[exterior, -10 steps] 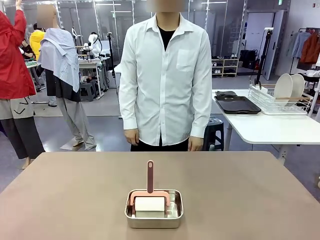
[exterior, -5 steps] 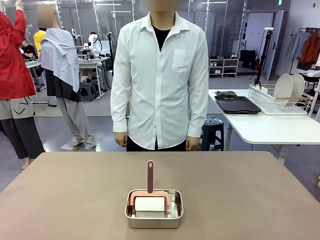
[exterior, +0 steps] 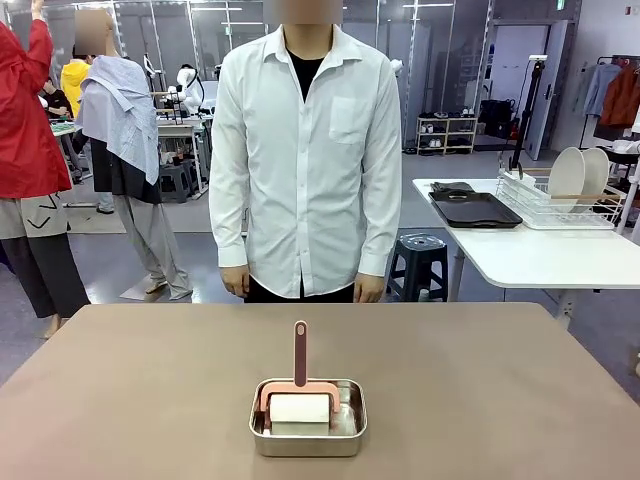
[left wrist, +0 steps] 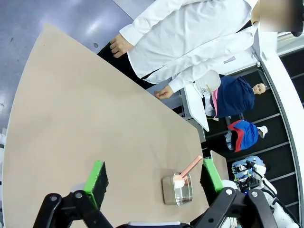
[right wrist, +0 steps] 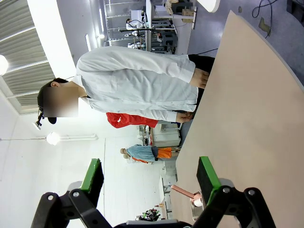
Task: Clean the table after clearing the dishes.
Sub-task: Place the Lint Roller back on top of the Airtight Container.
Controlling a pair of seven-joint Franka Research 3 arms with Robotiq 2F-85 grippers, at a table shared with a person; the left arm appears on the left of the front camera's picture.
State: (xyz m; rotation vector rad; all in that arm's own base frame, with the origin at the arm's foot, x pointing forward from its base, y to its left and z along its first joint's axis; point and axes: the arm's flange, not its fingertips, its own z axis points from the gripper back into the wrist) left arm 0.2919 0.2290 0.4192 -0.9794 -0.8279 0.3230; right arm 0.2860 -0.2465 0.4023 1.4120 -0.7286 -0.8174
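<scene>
A person (exterior: 300, 150) in a white shirt stands at the far edge of the table (exterior: 480, 380), arms down. Near the robot's edge, a steel pan (exterior: 308, 418) holds a pink-handled roller (exterior: 300, 385). Plates (exterior: 577, 172) sit racked on a side table, beside dark trays (exterior: 473, 209). Left gripper (left wrist: 154, 178) and right gripper (right wrist: 149, 176) hover above the table, jaws spread, holding nothing.

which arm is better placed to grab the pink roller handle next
Left, marginally. Both grippers are open and empty, well back from the roller in the steel pan. The left gripper already frames the pan; in the right gripper view it sits at the edge.
</scene>
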